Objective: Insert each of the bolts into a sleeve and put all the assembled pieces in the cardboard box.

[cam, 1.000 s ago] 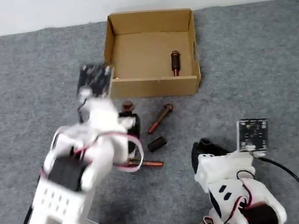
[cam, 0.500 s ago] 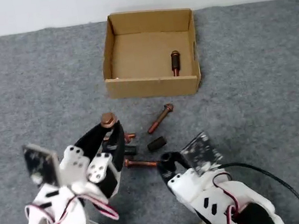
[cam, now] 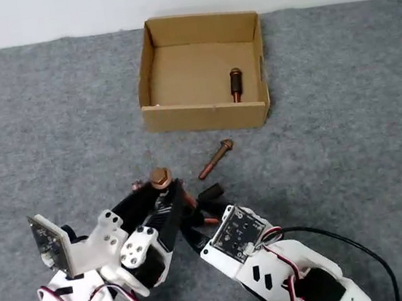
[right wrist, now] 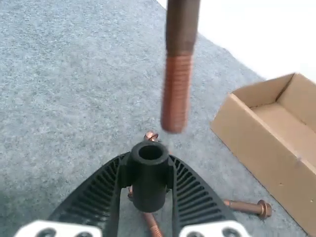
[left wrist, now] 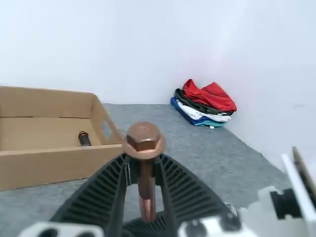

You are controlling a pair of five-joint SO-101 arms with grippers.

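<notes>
**Box** (cam: 204, 115): open cardboard, set well beyond both pairs of fingers. It holds one assembled piece (cam: 236, 84), a bolt seated in a dark sleeve, lying flat on the floor close to a side wall.

**Left gripper** (left wrist: 143, 170): fingers clamped on the shank of a bolt (left wrist: 143, 140), which is upright. The hex head sits just above the fingertips and the threaded end hangs below them.

**Right gripper** (right wrist: 148, 168): fingers closed around a sleeve (right wrist: 148, 190), which is upright with its bore open at the top. The held bolt's threaded tip hangs just above this mouth, slightly off to one side. It is apart from the sleeve and has not entered.

**On the carpet** (cam: 345, 125):
- A loose bolt (cam: 215, 159) lies between the fingers and the box, head toward the box.
- A loose sleeve (cam: 210, 192) lies just beside the right fingers.
- A second loose bolt (right wrist: 151, 224) lies beneath the right fingers and is largely hidden.
</notes>
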